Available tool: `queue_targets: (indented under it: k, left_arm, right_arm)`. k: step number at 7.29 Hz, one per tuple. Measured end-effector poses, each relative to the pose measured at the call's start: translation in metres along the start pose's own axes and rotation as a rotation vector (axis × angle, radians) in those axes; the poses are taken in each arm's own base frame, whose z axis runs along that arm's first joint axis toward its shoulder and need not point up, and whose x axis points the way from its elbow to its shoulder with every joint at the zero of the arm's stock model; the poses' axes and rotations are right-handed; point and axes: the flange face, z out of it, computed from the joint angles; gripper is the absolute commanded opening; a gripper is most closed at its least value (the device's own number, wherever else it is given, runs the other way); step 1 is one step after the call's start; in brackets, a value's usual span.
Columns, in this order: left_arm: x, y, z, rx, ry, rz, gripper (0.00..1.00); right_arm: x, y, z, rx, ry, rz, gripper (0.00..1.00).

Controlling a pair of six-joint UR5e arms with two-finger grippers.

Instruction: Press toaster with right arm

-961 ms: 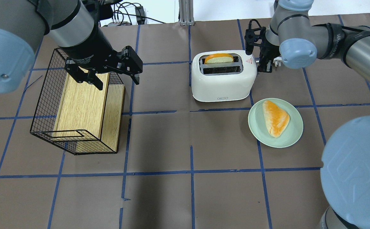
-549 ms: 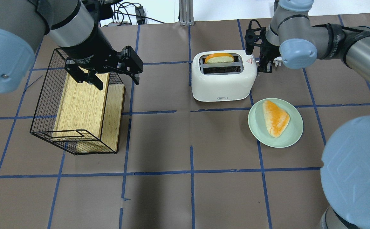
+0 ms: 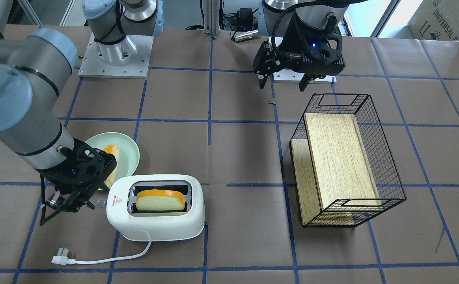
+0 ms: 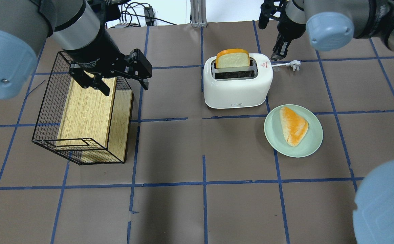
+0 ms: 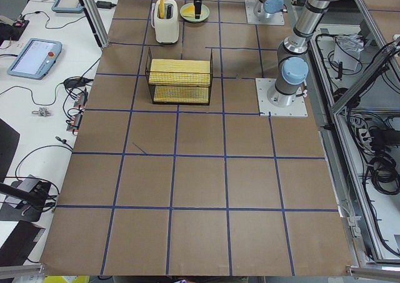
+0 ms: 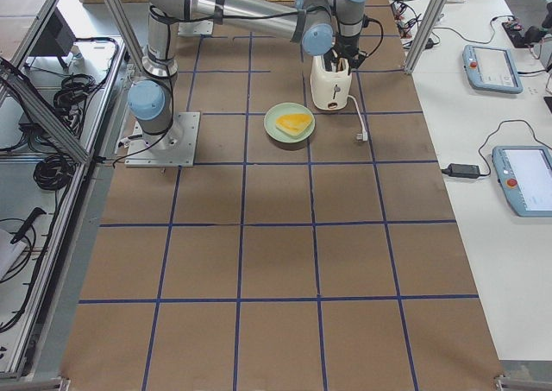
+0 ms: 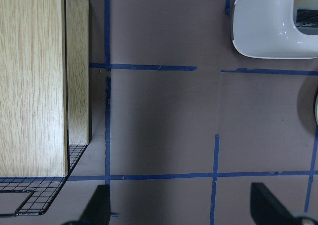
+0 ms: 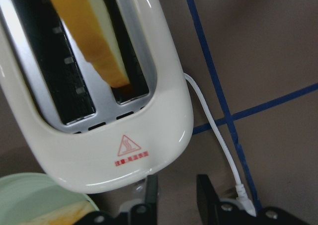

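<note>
Two fingers [image 8: 151,187] of the right gripper [image 8: 177,195] show at the bottom of its wrist view. A narrow gap lies between them and nothing is in it. They hang just past the right end of the toaster [image 4: 237,86], the end that bears the red triangle label [image 8: 130,148]. Below them is bare desk [image 4: 237,152], with the white cord [image 8: 218,135] close by. One finger overlaps a small clear knob [image 8: 140,184] that sticks out low on that end; whether it touches the knob cannot be told. In the overhead view this gripper sits far and to the right of the toaster's top, apart from the shell.

The toaster stands upright toward the far middle of the desk, slots up. A slice of bread [image 4: 232,58] with an orange crust stands tall out of the far slot. The plug [image 4: 296,64] lies on the desk to the toaster's right. Nearer and to the right, close to the toaster's corner, a pale green plate [image 4: 315,142] carries a triangular piece of bread [image 4: 293,126].

The left gripper [image 4: 126,88] hovers at the left, just beside a black wire basket [image 4: 43,112] that holds wooden boards [image 4: 87,108], on the side toward the toaster. Its fingers [image 7: 99,207] are spread wide and grip nothing, with only bare desk between them.
</note>
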Motion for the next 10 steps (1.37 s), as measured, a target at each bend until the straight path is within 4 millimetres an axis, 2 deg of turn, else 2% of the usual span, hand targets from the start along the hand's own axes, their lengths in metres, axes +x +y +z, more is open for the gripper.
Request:
queue_targets:
  k: [1,2,4,7,10]
  left_arm:
    - [0.0,0.0,0.0,0.0,0.0,0.0,1.0]
    - [0.0,0.0,0.0,0.0,0.0,0.0,1.0]
    - [0.0,0.0,0.0,0.0,0.0,0.0,1.0]
    - [0.0,0.0,0.0,0.0,0.0,0.0,1.0]
    - [0.0,0.0,0.0,0.0,0.0,0.0,1.0]
  right_arm:
    - [-0.019,0.007,-0.033,-0.011,0.0,0.2,1.0]
    - [-0.039,0.017,-0.056,-0.03,-0.003,0.362,1.0]
    - [-0.074,0.037,-0.08,-0.046,-0.001,0.602,1.0]
    - [-0.099,0.05,-0.101,-0.052,0.003,0.755,1.0]
    - [-0.116,0.044,-0.105,-0.06,-0.003,0.788,1.0]
